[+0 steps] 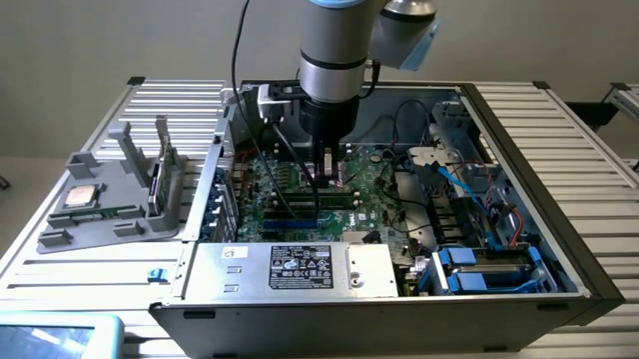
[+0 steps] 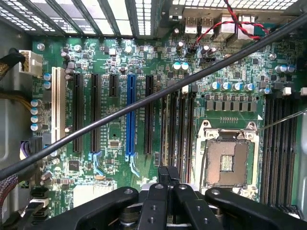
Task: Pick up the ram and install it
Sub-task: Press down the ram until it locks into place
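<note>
The gripper hangs closed, fingers together, low over the motherboard inside the open case. In the exterior view the ram seems to lie well apart at about nine o'clock, flat in the grey tray on the counter, long axis running three to nine. That identification is uncertain. A black cable crosses the wrist view, hiding parts of the slots.

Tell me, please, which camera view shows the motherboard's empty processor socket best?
The wrist view: the processor socket faces the camera, whole and uncovered. In the exterior view that spot beside the gripper is too small to make out.
</note>
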